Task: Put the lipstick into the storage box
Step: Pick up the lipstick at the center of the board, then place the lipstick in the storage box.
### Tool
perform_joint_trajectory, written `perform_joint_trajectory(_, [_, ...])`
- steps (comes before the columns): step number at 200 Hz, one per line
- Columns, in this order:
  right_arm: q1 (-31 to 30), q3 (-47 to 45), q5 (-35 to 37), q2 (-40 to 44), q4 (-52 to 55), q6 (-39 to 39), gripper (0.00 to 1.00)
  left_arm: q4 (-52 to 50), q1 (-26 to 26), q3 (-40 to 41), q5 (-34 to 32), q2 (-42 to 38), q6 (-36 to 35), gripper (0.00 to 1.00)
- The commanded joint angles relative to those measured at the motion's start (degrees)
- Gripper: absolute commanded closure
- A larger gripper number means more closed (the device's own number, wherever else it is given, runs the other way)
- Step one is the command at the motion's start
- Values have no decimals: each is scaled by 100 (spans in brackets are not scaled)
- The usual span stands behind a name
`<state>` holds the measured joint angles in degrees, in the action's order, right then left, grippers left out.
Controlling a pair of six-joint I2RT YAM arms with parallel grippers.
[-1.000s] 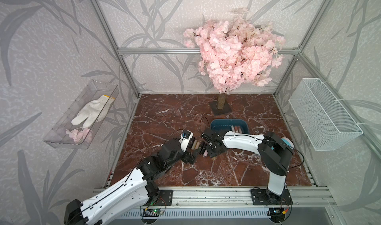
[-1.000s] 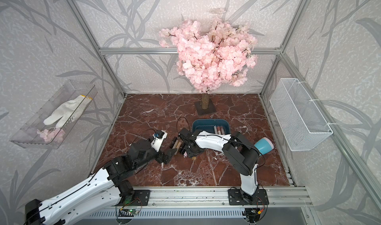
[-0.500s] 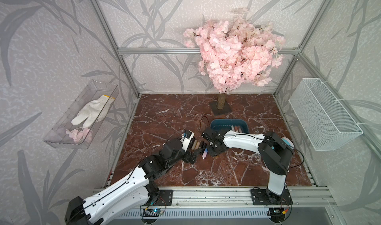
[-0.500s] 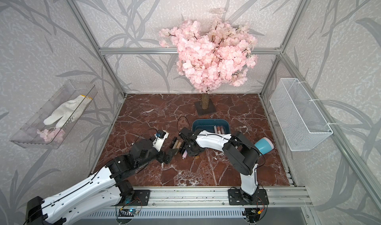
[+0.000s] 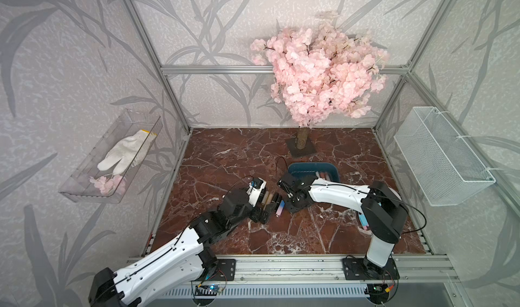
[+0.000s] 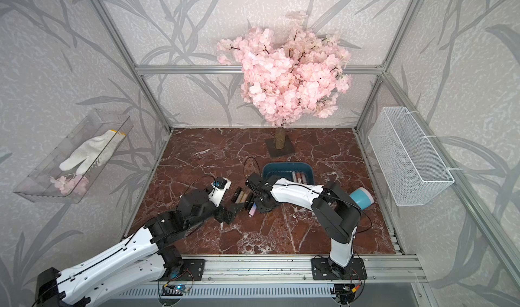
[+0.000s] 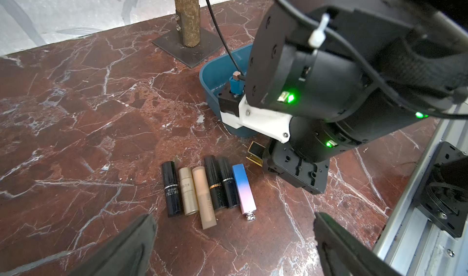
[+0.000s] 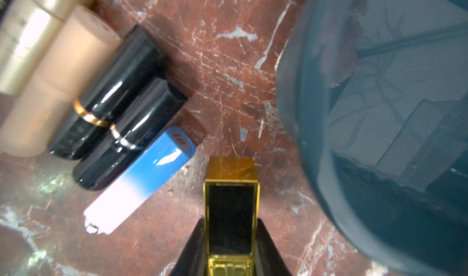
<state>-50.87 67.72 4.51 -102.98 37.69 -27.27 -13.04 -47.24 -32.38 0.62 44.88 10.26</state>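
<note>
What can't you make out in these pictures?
- Right gripper closed on the square black-and-gold lipstick: the grip is hidden under its own wrist in both top views.
- Dark teal plastic storage box: right arm covers its near part in both top views; the lipsticks inside cannot be counted.
- Cream tube: blurred and cut by the edge in the right wrist view.
- Round teal-and-white object: half behind the right arm in a top view, unidentifiable.
</note>
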Motion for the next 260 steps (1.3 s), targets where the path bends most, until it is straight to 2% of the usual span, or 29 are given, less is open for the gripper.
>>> perform_joint_trajectory(1, [7,-122,85,363,150,70,81,109,-13,-5,274,-49,-79,0])
perform_joint_trajectory(64, [-1,-332,-15,897,146,167,81,179,-22,26,411,-119,-125,0])
perform_joint_trajectory(157, [118,-49,-879,1383,-35,249,81,437,-22,-110,563,203,-456,0])
perform_joint_trajectory(216, [899,339,-1259,1593,-164,170,80,520,-26,-310,526,446,-938,0])
perform_joint_trajectory(260, [1729,591,-1465,1448,-186,153,81,601,-22,-585,699,999,-1439,0])
